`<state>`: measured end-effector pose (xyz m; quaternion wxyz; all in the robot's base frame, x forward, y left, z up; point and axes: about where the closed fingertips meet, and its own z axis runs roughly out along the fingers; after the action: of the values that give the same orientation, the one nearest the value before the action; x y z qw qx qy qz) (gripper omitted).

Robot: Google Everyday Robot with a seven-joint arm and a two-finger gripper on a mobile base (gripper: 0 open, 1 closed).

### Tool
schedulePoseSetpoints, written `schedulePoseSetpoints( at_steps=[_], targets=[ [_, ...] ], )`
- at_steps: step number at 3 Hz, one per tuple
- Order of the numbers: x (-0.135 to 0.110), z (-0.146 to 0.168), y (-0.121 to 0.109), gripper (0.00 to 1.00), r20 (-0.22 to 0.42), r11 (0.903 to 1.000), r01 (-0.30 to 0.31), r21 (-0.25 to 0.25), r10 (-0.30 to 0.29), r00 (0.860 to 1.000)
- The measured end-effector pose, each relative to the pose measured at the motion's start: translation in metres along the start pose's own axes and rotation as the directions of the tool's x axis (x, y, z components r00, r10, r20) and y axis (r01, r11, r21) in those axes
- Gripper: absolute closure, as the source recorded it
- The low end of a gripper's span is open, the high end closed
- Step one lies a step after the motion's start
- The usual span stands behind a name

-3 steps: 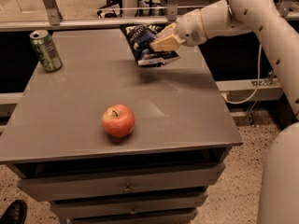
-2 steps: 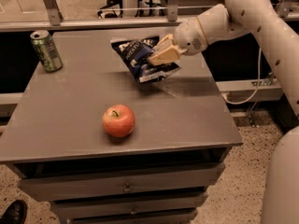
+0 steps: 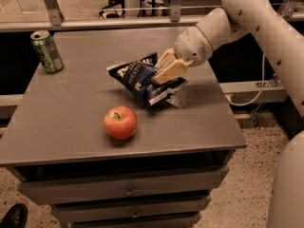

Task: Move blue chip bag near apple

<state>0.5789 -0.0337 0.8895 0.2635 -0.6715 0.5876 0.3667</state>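
Observation:
The blue chip bag (image 3: 137, 80), dark-blue foil with white lettering, is held just above the grey table top, near its middle. My gripper (image 3: 164, 72) is shut on the bag's right side, its tan fingers (image 3: 170, 69) pressing the foil. The apple (image 3: 120, 122), red-orange with a short dark stem, rests on the table toward the front, just below and left of the bag, a small gap apart. The white arm reaches in from the upper right.
A green soda can (image 3: 46, 51) stands at the table's back left corner. The grey table (image 3: 61, 127) has drawers below its front edge. A metal rail runs behind the table. A dark shoe (image 3: 13, 216) shows at the bottom left floor.
My gripper has carried the blue chip bag from the table's back right toward the front and left, lower and closer to the apple. The apple and can have not moved.

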Motion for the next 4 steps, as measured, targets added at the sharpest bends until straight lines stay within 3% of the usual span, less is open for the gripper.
schedulePoseSetpoints(
  at_steps=[1, 4],
  targets=[
    [0.0003, 0.0009, 0.0115, 0.79, -0.043, 0.9983, 0.026, -0.052, -0.028, 0.999],
    [-0.0032, 0.0058, 0.0140, 0.10, -0.067, 0.9941, 0.062, -0.090, -0.068, 0.995]
  ],
)
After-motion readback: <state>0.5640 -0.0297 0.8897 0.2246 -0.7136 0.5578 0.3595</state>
